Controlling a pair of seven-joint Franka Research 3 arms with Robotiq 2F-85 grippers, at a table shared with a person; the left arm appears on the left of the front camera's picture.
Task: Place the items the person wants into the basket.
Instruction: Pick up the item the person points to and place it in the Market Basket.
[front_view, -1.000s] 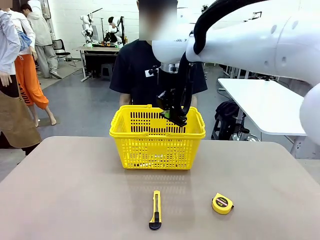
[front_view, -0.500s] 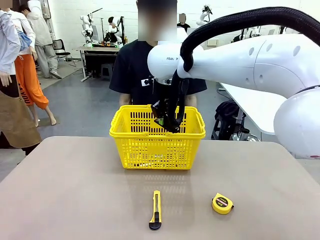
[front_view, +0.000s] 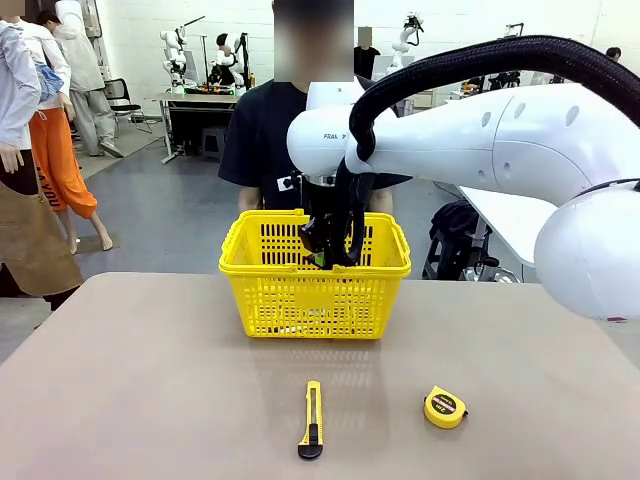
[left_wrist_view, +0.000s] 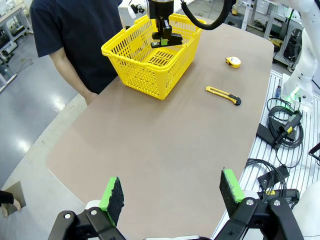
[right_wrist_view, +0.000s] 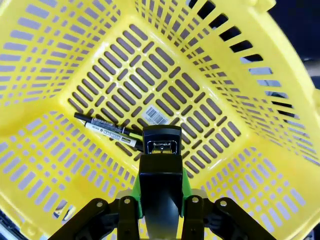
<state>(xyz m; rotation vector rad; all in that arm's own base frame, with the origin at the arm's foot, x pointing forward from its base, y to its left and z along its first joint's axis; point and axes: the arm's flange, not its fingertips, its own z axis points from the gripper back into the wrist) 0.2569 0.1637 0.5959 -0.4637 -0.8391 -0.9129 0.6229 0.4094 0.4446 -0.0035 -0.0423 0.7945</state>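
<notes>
The task looks almost finished: the pen (right_wrist_view: 95, 120) and the marker (right_wrist_view: 107, 132) already lie on the floor of the basket (front_view: 262, 275), and the right arm's fingers (right_wrist_view: 159, 200), clenched on the black stapler (right_wrist_view: 160, 170), hang over the basket's middle, so I judge only the release is left. The left fingers (left_wrist_view: 172, 192) are spread wide over the table (left_wrist_view: 165, 150), holding nothing. The stapler is glossy with a metal front, and the pen and marker sit at about ten o'clock from it.
</notes>
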